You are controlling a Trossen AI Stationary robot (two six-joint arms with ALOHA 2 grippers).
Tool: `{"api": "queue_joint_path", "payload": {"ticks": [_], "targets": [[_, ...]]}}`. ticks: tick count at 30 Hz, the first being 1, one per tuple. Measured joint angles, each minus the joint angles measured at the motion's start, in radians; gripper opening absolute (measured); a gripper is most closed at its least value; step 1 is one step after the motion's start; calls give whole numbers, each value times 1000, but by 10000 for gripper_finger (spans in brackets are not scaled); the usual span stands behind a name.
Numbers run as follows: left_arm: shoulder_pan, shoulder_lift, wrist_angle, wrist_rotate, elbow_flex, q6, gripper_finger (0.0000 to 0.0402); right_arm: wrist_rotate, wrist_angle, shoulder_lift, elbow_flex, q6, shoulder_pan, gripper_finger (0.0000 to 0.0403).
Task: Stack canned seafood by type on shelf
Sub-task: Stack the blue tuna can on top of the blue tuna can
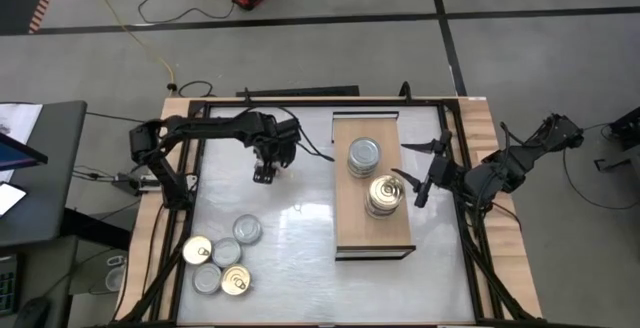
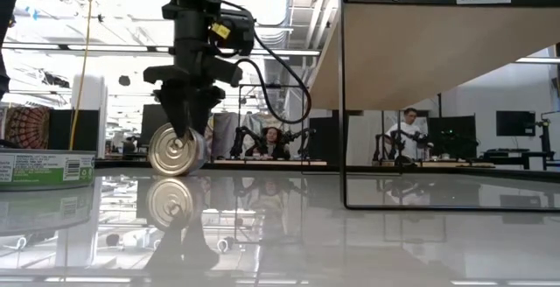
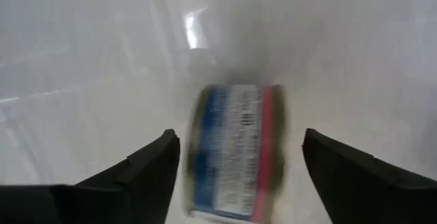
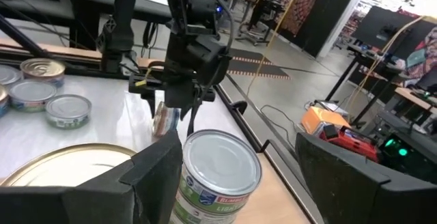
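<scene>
A tin [image 3: 235, 152] with a blue, white and red label stands on its rim on the grey-white tabletop, its silver end [image 2: 175, 150] facing the low view. My left gripper [image 1: 265, 171] points straight down over it, open, one finger before each flat end. On the light-wood shelf [image 1: 350, 228] stand a silver-lidded stack [image 1: 363, 155] and a gold-lidded stack [image 1: 385, 193]. Several loose tins [image 1: 220, 263] lie flat at the near left. My right gripper [image 1: 412, 186] hovers open and level at the shelf's right edge, facing the stacks [image 4: 215, 169]. My left gripper comes down from above with a finger at each flat end of the tin. A gap shows beside one finger [image 3: 334, 169]. Whether the other finger [image 3: 153, 166] touches the tin, I cannot tell. The tin's rim rests on the table.
A dark frame [image 1: 190, 183] borders the tabletop on all sides. One green-labelled tin [image 2: 44, 169] sits close to the low camera at the left. Bare tabletop lies between the loose tins and the shelf. People sit in the room behind the table.
</scene>
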Motion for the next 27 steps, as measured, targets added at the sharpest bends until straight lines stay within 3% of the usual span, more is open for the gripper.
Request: {"api": "queue_joint_path", "payload": {"ticks": [10,17,27], "targets": [[-36,-5,-20,5,-70,-69,190,-10,-4,0,0,35,19,311],[-51,-10,-107,-38,-68,-135,188,-10,2,0,0,19,10,311],[-64,-167,-205,106,49,-273,188,-11,-4,0,0,14,2,311]]}}
